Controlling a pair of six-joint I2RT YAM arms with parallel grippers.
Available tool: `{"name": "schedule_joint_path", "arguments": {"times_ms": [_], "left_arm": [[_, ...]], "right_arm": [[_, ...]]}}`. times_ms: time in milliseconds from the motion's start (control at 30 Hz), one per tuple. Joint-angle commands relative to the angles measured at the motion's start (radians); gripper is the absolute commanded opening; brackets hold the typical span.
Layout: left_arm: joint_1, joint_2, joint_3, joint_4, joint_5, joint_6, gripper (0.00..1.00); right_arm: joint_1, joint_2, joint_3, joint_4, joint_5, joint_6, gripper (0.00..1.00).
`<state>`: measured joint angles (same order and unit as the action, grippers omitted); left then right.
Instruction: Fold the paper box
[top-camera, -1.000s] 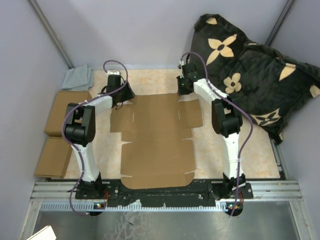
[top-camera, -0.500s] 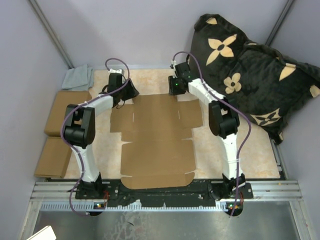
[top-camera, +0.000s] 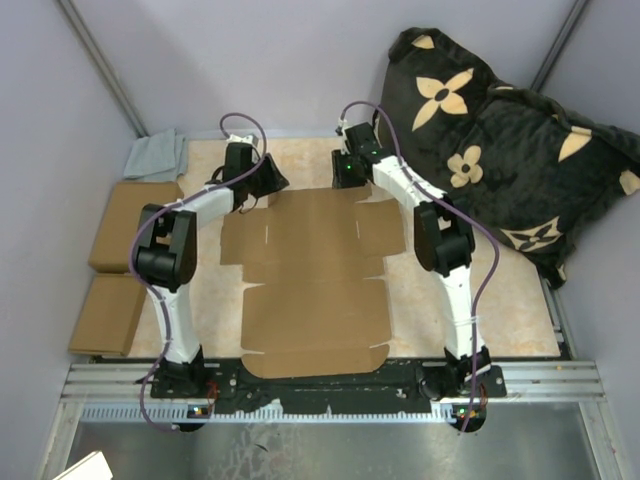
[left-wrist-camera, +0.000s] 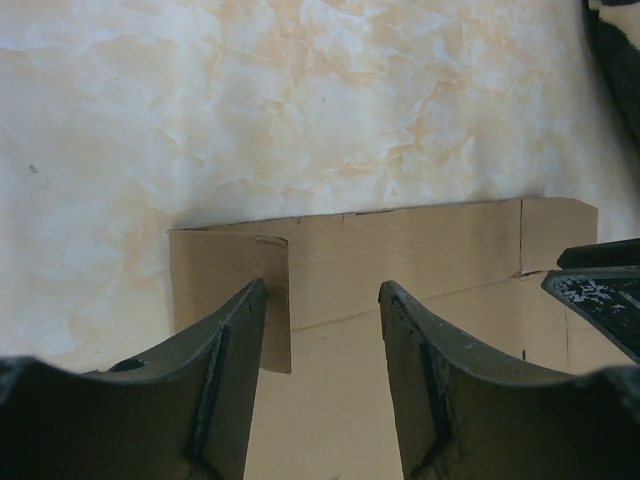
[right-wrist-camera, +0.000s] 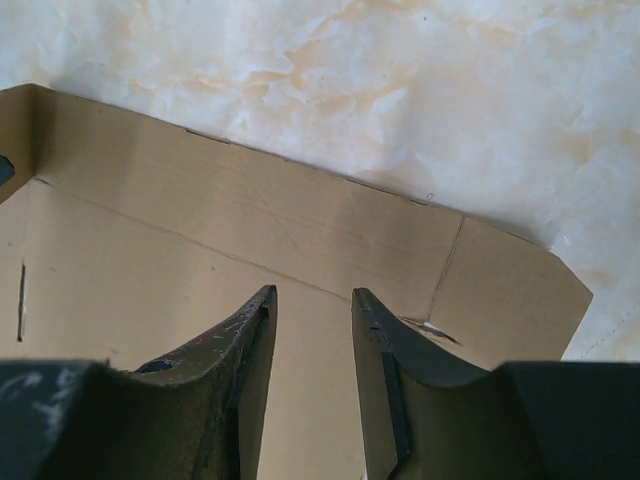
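Note:
The paper box (top-camera: 315, 280) lies mostly flat and unfolded on the marbled table, a plain brown die-cut sheet with flaps and crease lines. My left gripper (top-camera: 268, 186) hovers at its far left corner. In the left wrist view that gripper (left-wrist-camera: 322, 292) is open, with the box's raised left corner flap and far strip (left-wrist-camera: 400, 250) showing at the gap. My right gripper (top-camera: 345, 176) is over the far edge, right of the middle. In the right wrist view it (right-wrist-camera: 313, 292) is open above the far strip (right-wrist-camera: 250, 220), holding nothing. The right gripper's dark finger (left-wrist-camera: 600, 290) shows at the edge of the left wrist view.
Two smaller brown cardboard blocks (top-camera: 125, 225) (top-camera: 105, 315) lie at the left of the table, with a grey cloth (top-camera: 155, 155) behind them. A dark flower-patterned cushion (top-camera: 500, 140) fills the back right. A metal rail (top-camera: 330, 385) carries both arm bases at the near edge.
My right gripper has moved left along the box's far edge and its jaws have opened. My left gripper has shifted right toward the far left corner. The box lies as before.

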<state>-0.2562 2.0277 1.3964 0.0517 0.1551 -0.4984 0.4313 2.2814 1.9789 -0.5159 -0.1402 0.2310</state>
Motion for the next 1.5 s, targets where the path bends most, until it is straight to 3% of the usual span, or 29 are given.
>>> {"name": "schedule_joint_path", "arguments": {"times_ms": [0,300,433,500,900,1267,1467], "left_arm": [[-0.011,0.032,0.044,0.028,0.031,-0.012,0.56],[-0.012,0.105,0.055,0.013,0.012,-0.016,0.56],[-0.012,0.115,0.053,-0.007,-0.011,-0.017,0.56],[-0.012,0.117,0.051,-0.013,-0.018,-0.016,0.56],[-0.011,0.131,0.046,-0.041,-0.033,-0.012,0.56],[-0.012,0.130,0.038,-0.038,-0.023,-0.017,0.56],[-0.011,0.126,0.038,-0.039,-0.019,-0.017,0.56]], "right_arm": [[0.000,-0.005,0.026,0.018,0.014,0.004,0.37],[-0.026,-0.123,-0.104,0.089,0.119,0.056,0.34],[-0.052,-0.132,-0.108,0.058,0.245,0.084,0.09],[-0.061,-0.129,-0.107,0.046,0.282,0.089,0.04],[-0.068,-0.110,-0.102,-0.024,0.515,0.107,0.00],[-0.066,-0.108,-0.144,0.114,0.127,0.037,0.04],[-0.065,-0.141,-0.176,0.171,0.014,0.043,0.05]]}}
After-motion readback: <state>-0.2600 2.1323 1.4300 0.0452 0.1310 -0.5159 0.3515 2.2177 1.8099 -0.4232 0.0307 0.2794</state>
